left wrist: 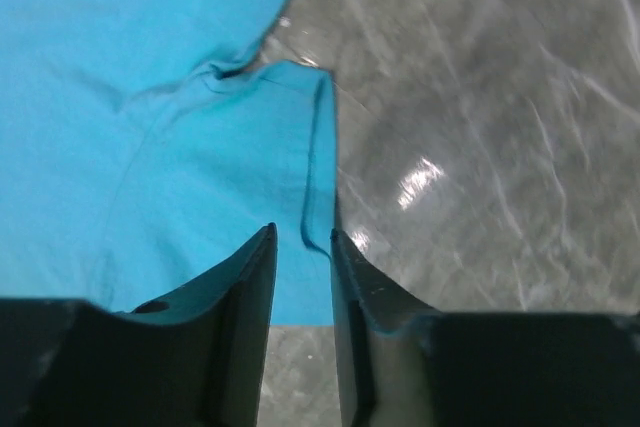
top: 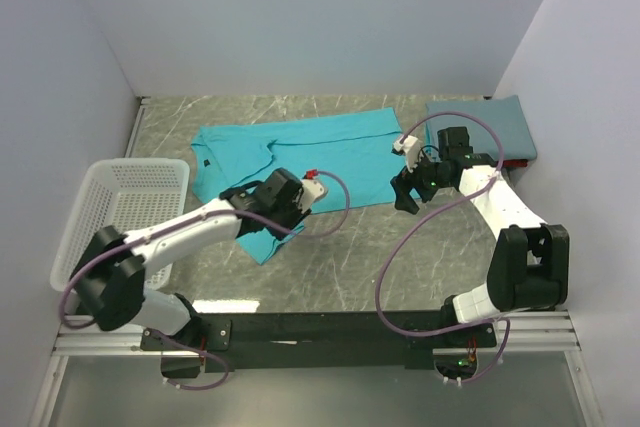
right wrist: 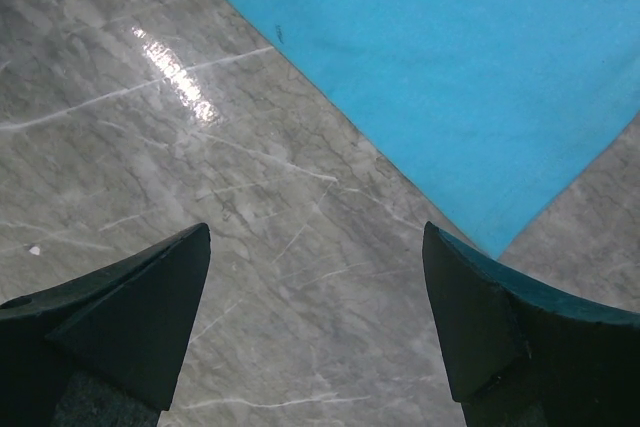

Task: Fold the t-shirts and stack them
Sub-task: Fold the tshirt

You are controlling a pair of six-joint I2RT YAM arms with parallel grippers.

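Observation:
The teal t-shirt lies spread flat on the marble table, collar to the left. One sleeve points toward the near edge. My left gripper is low over that sleeve. In the left wrist view its jaws stand a narrow gap apart, straddling the sleeve's hem, and the table shows between them. The slate-blue t-shirt sits as a folded rectangle at the back right. My right gripper hovers wide open and empty over bare table, just off the teal shirt's corner.
A white mesh basket stands at the left edge of the table. Grey walls close the table on the left, back and right. The black rail holding the arm bases runs along the near edge.

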